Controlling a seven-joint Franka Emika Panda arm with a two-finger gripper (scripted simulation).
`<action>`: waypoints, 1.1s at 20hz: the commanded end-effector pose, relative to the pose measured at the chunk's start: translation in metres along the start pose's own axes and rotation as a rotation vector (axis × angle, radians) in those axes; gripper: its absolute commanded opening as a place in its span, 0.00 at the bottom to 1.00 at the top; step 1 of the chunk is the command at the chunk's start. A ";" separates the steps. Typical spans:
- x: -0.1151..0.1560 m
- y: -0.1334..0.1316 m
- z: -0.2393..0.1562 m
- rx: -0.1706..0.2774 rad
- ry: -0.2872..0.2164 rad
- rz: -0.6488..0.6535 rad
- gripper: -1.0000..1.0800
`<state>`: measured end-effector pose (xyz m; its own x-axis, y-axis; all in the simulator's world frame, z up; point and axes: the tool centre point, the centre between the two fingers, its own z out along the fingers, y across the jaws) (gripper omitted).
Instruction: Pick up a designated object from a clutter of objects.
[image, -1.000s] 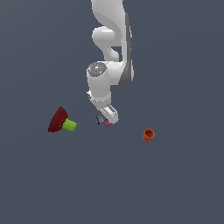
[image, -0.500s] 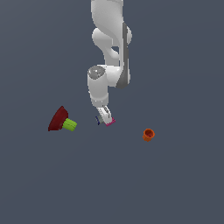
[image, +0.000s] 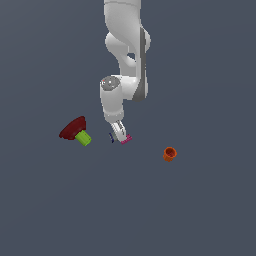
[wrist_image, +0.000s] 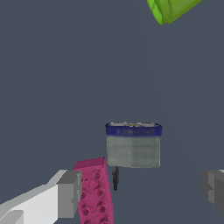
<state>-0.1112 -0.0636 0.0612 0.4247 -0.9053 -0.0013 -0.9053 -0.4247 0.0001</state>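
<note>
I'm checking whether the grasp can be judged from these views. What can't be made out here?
- Grey-and-navy piece: a tiny speck in the exterior view, crowded by the gripper.
- Pink brick: cut off by the wrist view's edge.
- Lime-green cylinder: cropped in the wrist view.
- Navy band's markings: blurred.

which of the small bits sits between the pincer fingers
The grey piece with the navy rim, lying between the open pincer's fingers. The pink brick lies against one finger instead.

Claw (image: 119, 138) lower, apparently nearer grey-and-navy piece (wrist_image: 133, 145).
</note>
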 end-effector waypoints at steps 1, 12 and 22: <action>0.000 0.000 0.004 0.000 0.000 0.001 0.96; 0.000 0.001 0.043 0.000 0.000 0.006 0.96; 0.000 0.001 0.049 0.000 0.000 0.006 0.00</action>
<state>-0.1108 -0.0649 0.0139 0.4174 -0.9087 0.0016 -0.9087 -0.4174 -0.0038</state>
